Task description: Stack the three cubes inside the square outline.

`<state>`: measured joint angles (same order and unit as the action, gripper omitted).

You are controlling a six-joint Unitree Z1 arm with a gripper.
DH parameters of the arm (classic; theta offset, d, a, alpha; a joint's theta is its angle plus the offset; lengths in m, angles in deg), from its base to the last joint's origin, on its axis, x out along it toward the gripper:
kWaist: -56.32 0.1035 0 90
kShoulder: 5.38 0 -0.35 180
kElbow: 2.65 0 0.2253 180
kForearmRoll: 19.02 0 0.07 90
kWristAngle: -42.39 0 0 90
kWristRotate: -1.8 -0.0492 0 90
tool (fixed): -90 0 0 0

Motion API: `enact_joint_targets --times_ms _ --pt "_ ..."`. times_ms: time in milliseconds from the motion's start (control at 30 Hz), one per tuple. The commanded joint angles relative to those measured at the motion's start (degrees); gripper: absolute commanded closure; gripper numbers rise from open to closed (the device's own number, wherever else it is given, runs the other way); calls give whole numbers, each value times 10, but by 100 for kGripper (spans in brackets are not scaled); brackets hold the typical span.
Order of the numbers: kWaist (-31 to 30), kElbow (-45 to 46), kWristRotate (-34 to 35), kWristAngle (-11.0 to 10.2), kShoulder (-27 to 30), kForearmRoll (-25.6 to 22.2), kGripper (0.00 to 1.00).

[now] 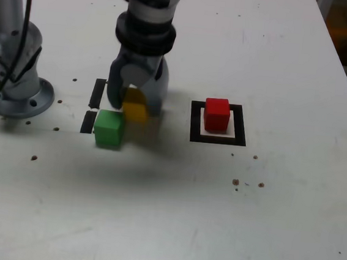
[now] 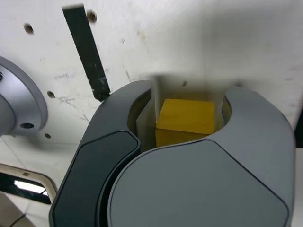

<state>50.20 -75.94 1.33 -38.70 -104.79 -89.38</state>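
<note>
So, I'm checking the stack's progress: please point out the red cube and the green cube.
red cube [image 1: 217,115]: exterior view, middle of its visible surface
green cube [image 1: 108,130]: exterior view, its near face

Red cube [image 1: 217,115]: sat flat inside the square.
Green cube [image 1: 109,129]: sat flat, well apart from the square.
Yellow cube [image 1: 135,105]: was partly hidden, near green.
Black square [image 1: 195,132]: lay flat around white.

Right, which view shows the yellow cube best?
The wrist view: the yellow cube sits between the fingers with two faces visible. The exterior view shows it small and blurred, partly behind the fingers, beside the green cube.
</note>
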Motion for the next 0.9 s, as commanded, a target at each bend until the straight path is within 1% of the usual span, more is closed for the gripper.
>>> enact_joint_targets --times_ms 0,33,100,200,233,267,367,467,500,633,867 --pt "3 -42 1 -18 11 -38 88" --pt "4 -61 3 -25 13 -57 89" --pt "6 -95 7 -31 15 -86 91" --pt "7 -140 16 -31 11 -114 91" --pt "6 -168 21 -31 3 -125 91" --pt "4 -191 25 -32 -7 -131 91" --pt "-15 -274 60 -41 -65 -157 91" --pt "-22 -308 73 -45 -91 -168 91" --pt "-25 -335 80 -50 -116 -176 91" --pt "-21 -354 84 -57 -156 -182 91" --pt "-14 -349 83 -49 -171 -177 91"
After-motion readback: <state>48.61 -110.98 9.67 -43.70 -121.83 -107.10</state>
